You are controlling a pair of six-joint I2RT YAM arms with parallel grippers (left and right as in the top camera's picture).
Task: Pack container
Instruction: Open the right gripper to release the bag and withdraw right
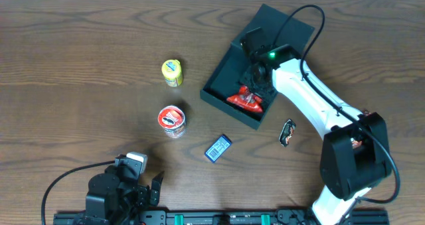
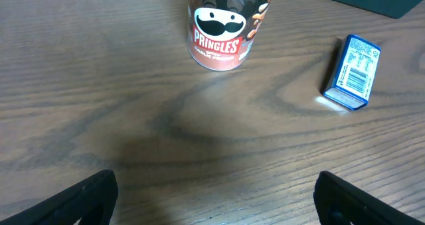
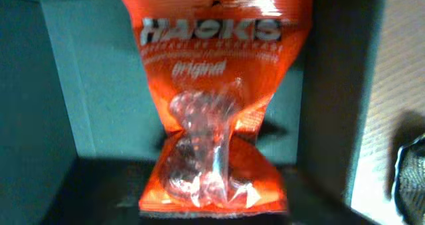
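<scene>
Two left gripper fingers cropped at frame bottom, spread wide, empty. Right gripper open above orange "HACKS original" bag lying in container, far right of table. Readable elsewhere: "Pringles" can.

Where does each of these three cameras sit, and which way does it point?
Overhead: fixed above the table, looking straight down; both arms show, the right arm reaching over the container.
Left wrist: on the left arm, low, facing forward across the wood; the open left gripper shows at the bottom corners.
Right wrist: looks into the container at the orange bag; no fingers clearly visible.
Shared: overhead and left wrist both show the Pringles can and blue box.
</scene>
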